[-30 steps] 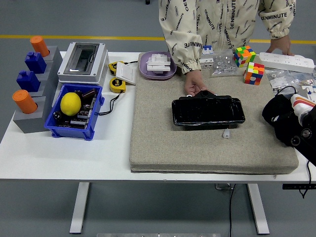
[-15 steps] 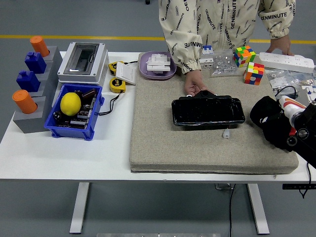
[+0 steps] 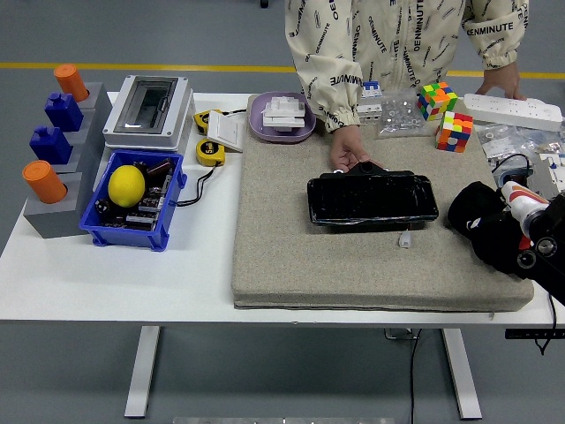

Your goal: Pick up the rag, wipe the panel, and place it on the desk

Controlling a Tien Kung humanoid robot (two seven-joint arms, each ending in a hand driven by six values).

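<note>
Pulled slightly rightward, right hand point(image 3: 494, 231) is down right of the panel point(image 3: 372, 199).

Lab or workshop: white table point(image 3: 115, 283), yellow floor line point(image 3: 132, 67), parts bin point(image 3: 132, 205).

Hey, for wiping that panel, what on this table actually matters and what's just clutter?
Belongs to the job:
black panel on the grey mat
right hand, beside the panel
person's hand at the panel's far edge

Just lying about:
two puzzle cubes
lemon in the blue bin
tape measure
purple dish
power strip

A black rag is clearly visible in the right hand.
</note>
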